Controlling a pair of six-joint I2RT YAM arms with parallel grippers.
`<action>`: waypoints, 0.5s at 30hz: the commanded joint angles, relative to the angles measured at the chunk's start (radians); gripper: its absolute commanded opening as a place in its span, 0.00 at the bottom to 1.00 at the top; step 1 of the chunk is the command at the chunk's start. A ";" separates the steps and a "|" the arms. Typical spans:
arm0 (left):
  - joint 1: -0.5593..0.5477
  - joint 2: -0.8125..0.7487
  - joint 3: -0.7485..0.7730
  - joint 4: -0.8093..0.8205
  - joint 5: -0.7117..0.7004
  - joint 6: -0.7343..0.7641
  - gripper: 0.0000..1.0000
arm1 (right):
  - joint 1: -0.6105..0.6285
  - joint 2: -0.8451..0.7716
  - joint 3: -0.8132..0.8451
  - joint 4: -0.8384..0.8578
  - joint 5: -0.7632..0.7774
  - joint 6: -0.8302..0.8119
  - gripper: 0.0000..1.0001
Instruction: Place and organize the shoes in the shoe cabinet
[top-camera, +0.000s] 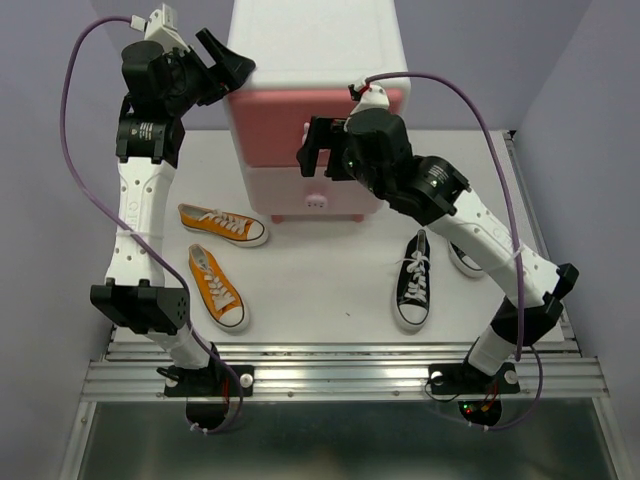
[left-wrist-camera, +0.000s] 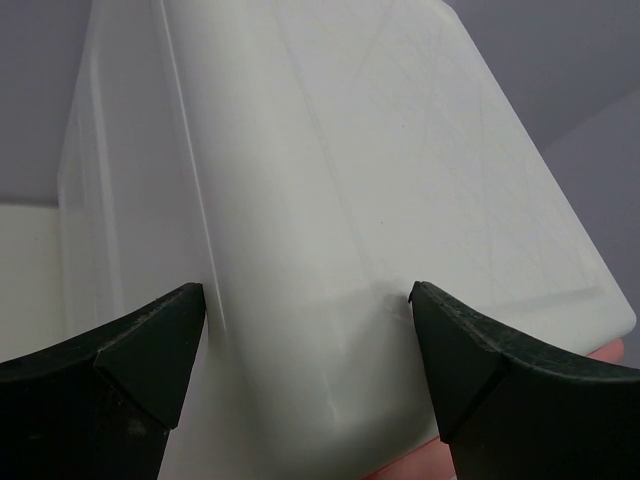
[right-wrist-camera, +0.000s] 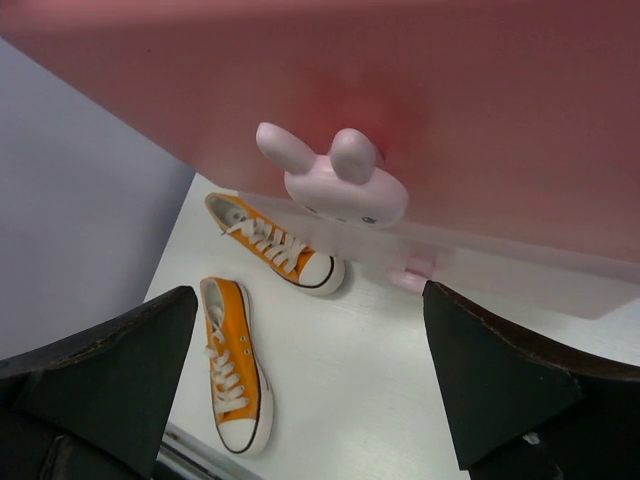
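Four shoes (top-camera: 216, 285) lie before the shoe cabinet (top-camera: 315, 40), so we straddle its corner with the spread left gripper (left-wrist-camera: 305, 292), likely bracing, and aim the open right gripper (right-wrist-camera: 307, 295) at its upper knob (right-wrist-camera: 345, 185).

one black shoe (top-camera: 463, 260) mostly hidden under right arm (top-camera: 480, 215) near table (top-camera: 330, 290) right edge, shoe cabinet (top-camera: 320, 45) rear cut off, lower knob (right-wrist-camera: 412, 276) blurred

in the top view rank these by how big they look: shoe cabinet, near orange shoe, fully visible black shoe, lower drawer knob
1. shoe cabinet, clearly largest
2. near orange shoe and black shoe, about alike, so not ranked against each other
3. lower drawer knob, smallest
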 joint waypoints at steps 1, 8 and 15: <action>-0.010 -0.016 -0.067 -0.047 0.010 0.056 0.91 | 0.045 0.041 0.110 0.031 0.281 0.059 1.00; -0.010 -0.046 -0.132 -0.022 0.008 0.055 0.91 | 0.091 0.151 0.245 -0.024 0.447 0.076 1.00; -0.010 -0.053 -0.152 0.004 0.033 0.056 0.91 | 0.111 0.262 0.358 -0.006 0.565 -0.008 1.00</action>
